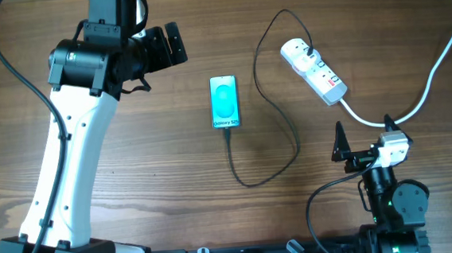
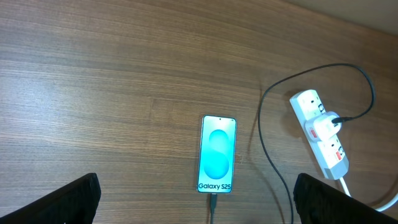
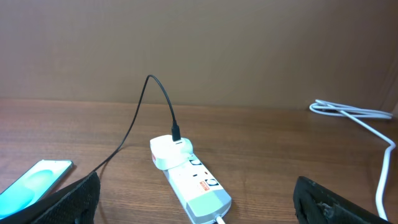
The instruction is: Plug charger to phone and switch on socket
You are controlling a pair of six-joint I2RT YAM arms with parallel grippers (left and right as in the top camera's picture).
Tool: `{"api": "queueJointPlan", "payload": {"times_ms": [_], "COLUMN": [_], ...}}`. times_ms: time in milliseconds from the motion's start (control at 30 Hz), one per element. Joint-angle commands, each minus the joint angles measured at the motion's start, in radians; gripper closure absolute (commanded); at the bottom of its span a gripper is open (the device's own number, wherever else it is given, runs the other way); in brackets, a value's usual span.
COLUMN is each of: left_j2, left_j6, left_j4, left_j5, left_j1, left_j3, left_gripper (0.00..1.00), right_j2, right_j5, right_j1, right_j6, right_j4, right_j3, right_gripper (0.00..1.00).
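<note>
The phone (image 1: 224, 102) lies face up mid-table, its screen glowing teal. The thin black charger cable (image 1: 294, 142) runs from the phone's bottom edge, loops right and up, and ends at a white adapter in the socket strip (image 1: 314, 71). In the left wrist view the plug tip (image 2: 212, 202) sits in the phone (image 2: 217, 154). My left gripper (image 1: 165, 47) is open and empty, high up to the left of the phone. My right gripper (image 1: 364, 131) is open and empty, just in front of the strip (image 3: 193, 183).
The thick white cord (image 1: 437, 64) runs from the strip's near end out to the far right, passing by my right gripper. It also lies looped at the right in the right wrist view (image 3: 354, 115). The table is bare wood.
</note>
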Motion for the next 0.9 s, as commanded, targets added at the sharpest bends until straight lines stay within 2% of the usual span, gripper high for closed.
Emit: {"api": "queueJointPlan", "payload": {"times_ms": [0,600,867], "left_j2": [0.006,0.006,0.008], "left_j6": [-0.010,-0.009,-0.010], "left_j4": [0.003,0.002,-0.093], "left_j5": [-0.010,-0.010,-0.010], "left_j1": [0.006,0.006,0.006], "left_j3": [-0.005,-0.005,-0.006], "left_gripper": [0.00,0.00,0.00], "right_j2": [-0.013,-0.013,-0.013], "right_j5": [0.017,0.017,0.017], "right_j1": [-0.004,-0.004,-0.004], "right_j6": [0.020,0.021,0.021], "right_j4": [0.002,0.002,0.002], "right_j3": [-0.002,-0.002,-0.002], "right_gripper": [0.01,0.00,0.00]}}
